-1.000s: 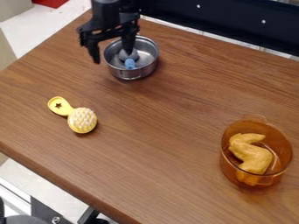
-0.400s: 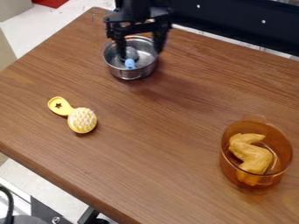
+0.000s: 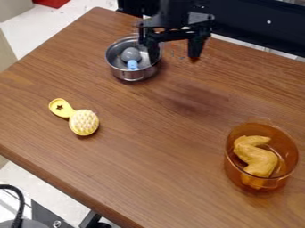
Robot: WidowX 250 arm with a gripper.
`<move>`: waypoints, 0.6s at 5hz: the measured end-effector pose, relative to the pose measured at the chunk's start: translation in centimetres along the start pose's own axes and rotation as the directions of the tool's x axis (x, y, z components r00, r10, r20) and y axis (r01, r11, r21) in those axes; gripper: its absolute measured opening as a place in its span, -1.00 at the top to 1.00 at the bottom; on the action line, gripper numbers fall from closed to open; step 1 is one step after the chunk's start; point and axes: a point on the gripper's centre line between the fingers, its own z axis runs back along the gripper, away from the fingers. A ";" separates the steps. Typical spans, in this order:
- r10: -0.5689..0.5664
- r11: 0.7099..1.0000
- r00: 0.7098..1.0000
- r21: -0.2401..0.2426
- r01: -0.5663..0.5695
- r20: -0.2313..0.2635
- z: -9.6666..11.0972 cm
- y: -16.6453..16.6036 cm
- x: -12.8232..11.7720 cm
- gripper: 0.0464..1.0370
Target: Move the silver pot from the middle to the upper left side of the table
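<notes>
Your end effector has shifted right, fingers spread wide and empty; your silver pot sits upper left.

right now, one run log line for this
silver pot: upper left, upright | end effector: open, holding nothing | grey-and-blue utensil: in pot | task: looks done

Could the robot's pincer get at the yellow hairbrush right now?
Probably yes: the pincer looks open and empty, and the brush lies uncovered on the table, apart from the pot.
</notes>
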 end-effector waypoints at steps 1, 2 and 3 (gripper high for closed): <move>-0.046 0.999 0.999 0.006 0.046 -0.019 -0.1 2.4 -4.4 -0.92; -0.109 0.994 0.994 0.002 0.109 -0.020 0.4 4.2 -7.6 -0.92; -0.149 0.989 0.989 -0.011 0.149 -0.016 0.9 5.4 -9.2 -0.92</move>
